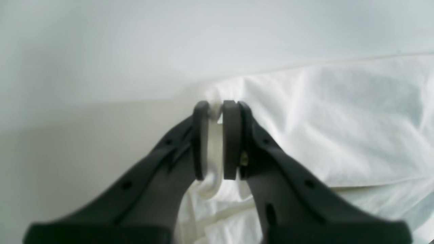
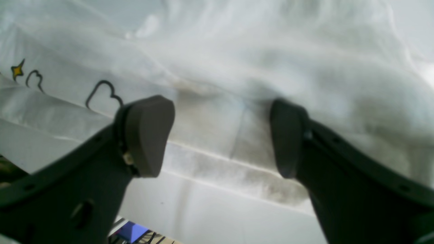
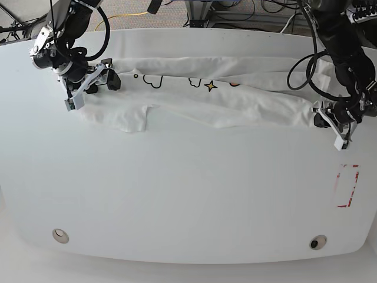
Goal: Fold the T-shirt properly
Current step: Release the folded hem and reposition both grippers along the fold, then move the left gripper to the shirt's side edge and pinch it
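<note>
White cotton T-shirt (image 3: 206, 97) lies bunched in a long band across the far half of the table (image 3: 188, 194). Left gripper (image 1: 219, 142) – jaws clamped on a cloth fold; right gripper (image 2: 222, 135) – jaws spread wide over the hem.

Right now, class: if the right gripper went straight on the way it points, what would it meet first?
The T-shirt. The right gripper has its jaws open, with white cloth filling the gap just ahead. Most likely it would press into the hemmed edge, though how far off that is cannot be judged.
</note>
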